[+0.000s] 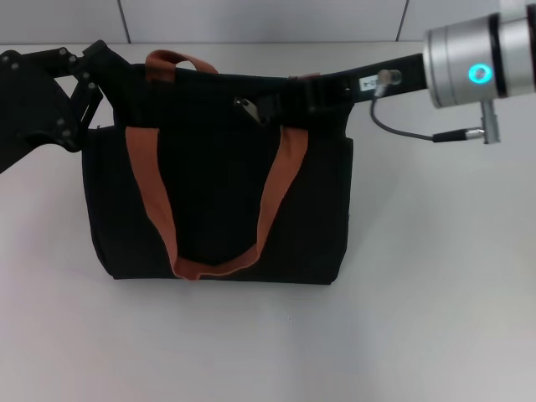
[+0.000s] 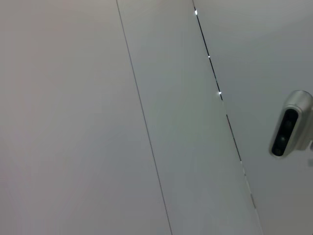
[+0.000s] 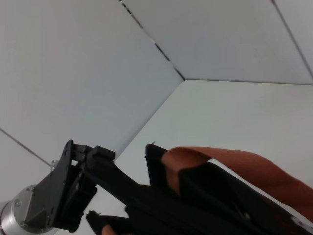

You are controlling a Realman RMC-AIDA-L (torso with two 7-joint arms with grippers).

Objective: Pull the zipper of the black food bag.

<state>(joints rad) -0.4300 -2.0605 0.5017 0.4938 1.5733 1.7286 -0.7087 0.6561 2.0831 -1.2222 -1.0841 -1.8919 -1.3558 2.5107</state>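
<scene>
On white table (image 1: 435,318), black food bag (image 1: 218,209) stands upright, orange-brown handles (image 1: 155,197) draped down front; silver zipper (image 1: 248,110) on top edge, right gripper (image 1: 289,100) beside it, finger state unclear. Left gripper (image 1: 84,71) at bag's top left corner; right wrist view shows it clamped on bag edge; left wrist view shows wall panels (image 2: 98,122) and a silver camera

One black food bag (image 1: 222,201), two orange-brown handles (image 1: 276,180), seemingly one zipper (image 1: 248,109).

My boxy fabric food bag (image 1: 218,209) was plain black, its webbing handles (image 1: 276,193) orange-brown, its small metal zipper tab (image 1: 249,109) silver-grey, the tabletop (image 1: 435,318) white.
</scene>
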